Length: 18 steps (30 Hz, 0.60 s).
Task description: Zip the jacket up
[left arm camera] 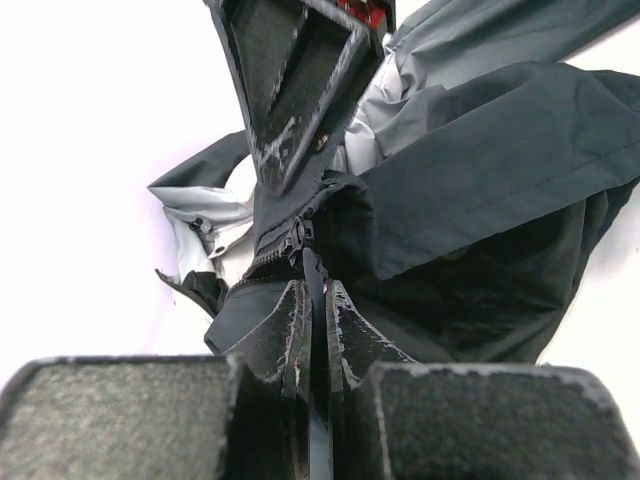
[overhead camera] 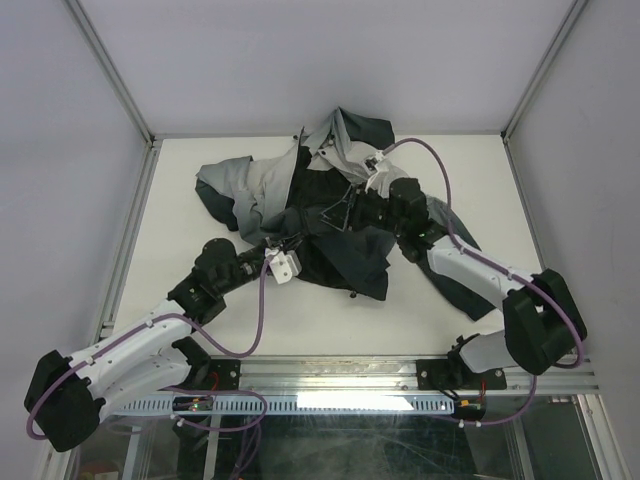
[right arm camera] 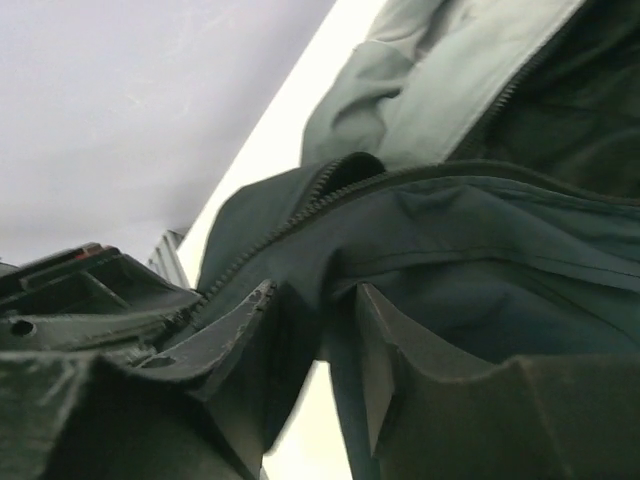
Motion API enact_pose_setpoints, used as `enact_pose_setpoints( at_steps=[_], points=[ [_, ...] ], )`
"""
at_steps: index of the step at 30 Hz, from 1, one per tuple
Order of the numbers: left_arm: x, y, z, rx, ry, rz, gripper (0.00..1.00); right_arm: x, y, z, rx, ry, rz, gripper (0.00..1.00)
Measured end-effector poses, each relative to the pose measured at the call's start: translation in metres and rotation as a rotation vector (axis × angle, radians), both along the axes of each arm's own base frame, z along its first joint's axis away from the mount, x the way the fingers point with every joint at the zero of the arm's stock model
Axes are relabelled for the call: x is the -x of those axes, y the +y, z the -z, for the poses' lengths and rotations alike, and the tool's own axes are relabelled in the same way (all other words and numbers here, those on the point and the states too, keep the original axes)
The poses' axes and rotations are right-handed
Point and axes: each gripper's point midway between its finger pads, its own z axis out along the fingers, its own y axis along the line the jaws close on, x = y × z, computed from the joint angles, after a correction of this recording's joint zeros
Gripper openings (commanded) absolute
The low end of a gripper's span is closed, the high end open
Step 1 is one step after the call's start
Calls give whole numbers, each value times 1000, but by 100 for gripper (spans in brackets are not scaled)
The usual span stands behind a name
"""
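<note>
Jacket (overhead camera: 345, 260) lies crumpled mid-frame on the desk (overhead camera: 470, 180) in my top view. Left tool (left arm camera: 318, 305): nearly closed, pinching the jacket's edge just below the zipper (left arm camera: 296, 245). Right tool (right arm camera: 315, 315): narrow gap, a dark jacket fold loose between its opening fingers.

We see the jacket (overhead camera: 340, 258) lying crumpled in the middle of the white table (overhead camera: 500, 200), light grey toward the upper left and dark elsewhere. The left gripper (overhead camera: 290, 255) reaches in from the lower left to the garment's near-left edge. The right gripper (overhead camera: 336, 214) comes from the lower right and sits over its dark centre. Purple cables (overhead camera: 262, 310) loop along both arms.
</note>
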Motion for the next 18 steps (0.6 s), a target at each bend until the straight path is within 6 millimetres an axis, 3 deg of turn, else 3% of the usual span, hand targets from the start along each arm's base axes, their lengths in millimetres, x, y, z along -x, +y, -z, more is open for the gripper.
enact_pose_setpoints(
  at_steps=[4,7,12,18],
  points=[
    [6,0,1,-4,10,23,0,-3,-27,-5,97,-57,-5,45],
    [10,-1,2,-12,13,43,0,0,-39,-25,155,-164,-53,45],
    [17,-3,10,-47,22,77,0,25,-38,-55,207,-393,-240,46],
    [23,-4,17,-76,32,109,0,54,-27,-56,253,-606,-447,48]
  ],
)
